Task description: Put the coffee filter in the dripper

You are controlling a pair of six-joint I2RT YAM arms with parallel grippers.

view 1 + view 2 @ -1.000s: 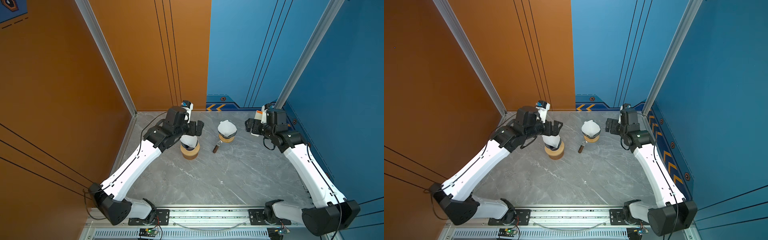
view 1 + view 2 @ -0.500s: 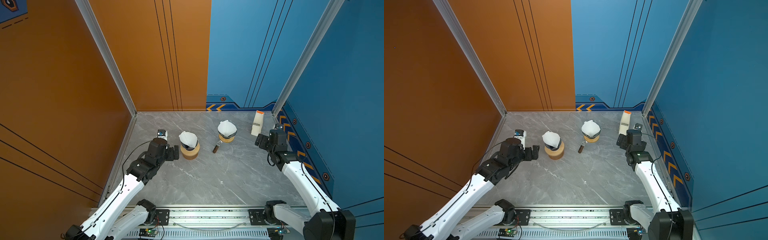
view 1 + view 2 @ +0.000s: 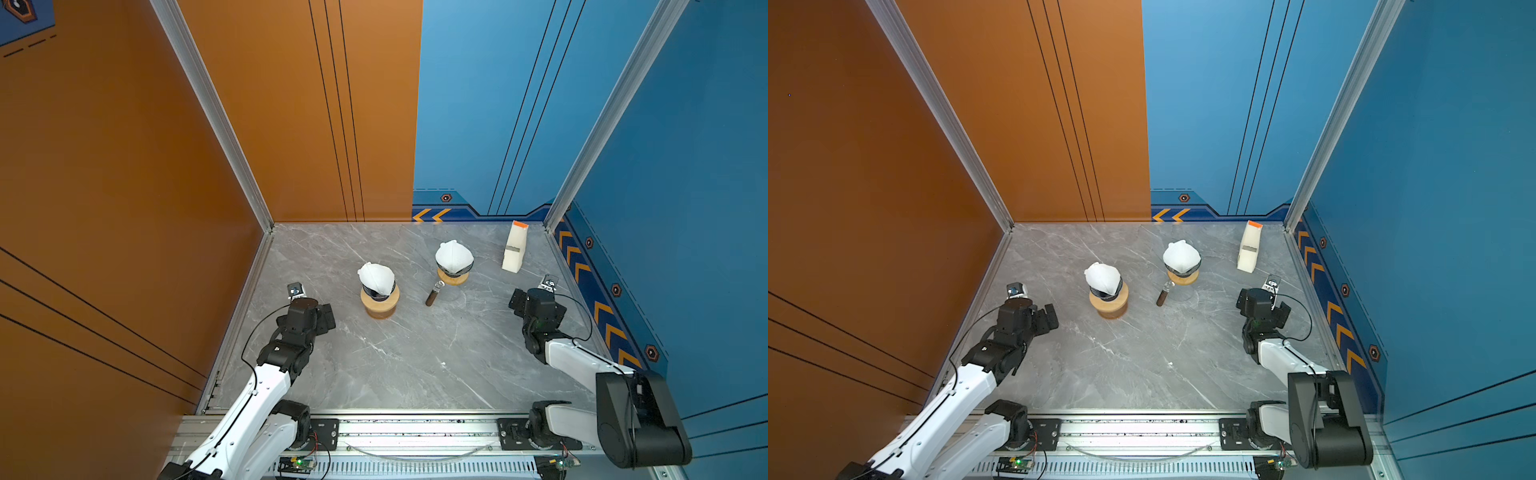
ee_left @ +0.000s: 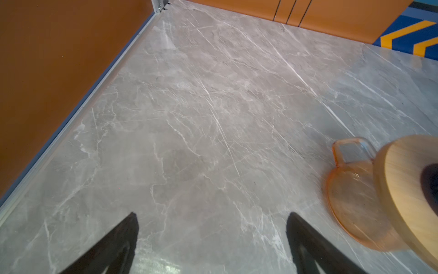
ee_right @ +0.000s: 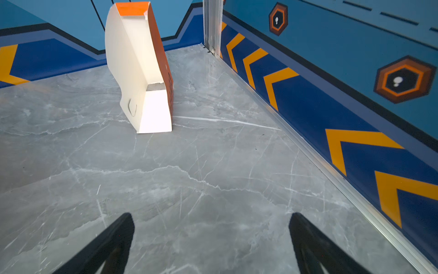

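tabletop (image 3: 415, 365), grey marble, enclosed by orange and blue walls. i list what i see on it from my station.

- left-hand dripper (image 3: 380, 303): dark band over a wooden collar, upright, left of centre in both top views. the left wrist view shows the wooden collar (image 4: 407, 189) sitting on an amber glass cup (image 4: 350, 201) with a handle, both a little blurred.
- left-hand coffee filter (image 3: 376, 277): white paper, seated in the top of that dripper and rising above its rim.
- right-hand dripper (image 3: 453, 276): same build, upright, further back and right of centre.
- right-hand coffee filter (image 3: 454, 257): white paper, seated in the top of the right-hand dripper and rising above its rim.
- handle (image 3: 433, 294): small, brown, shiny clasp, part of the clear glass server under the right-hand dripper.
- carton (image 5: 142, 78): white with an orange top, standing near the back right corner, well apart from the drippers.
- left fingers (image 4: 118, 244): spread wide, nothing between them, above bare marble near the orange wall. they touch neither cup nor dripper, which sit off to one side.
- right fingers (image 5: 113, 239): spread wide, nothing between them, above bare marble near the blue chevron wall, with the carton ahead of them and untouched.
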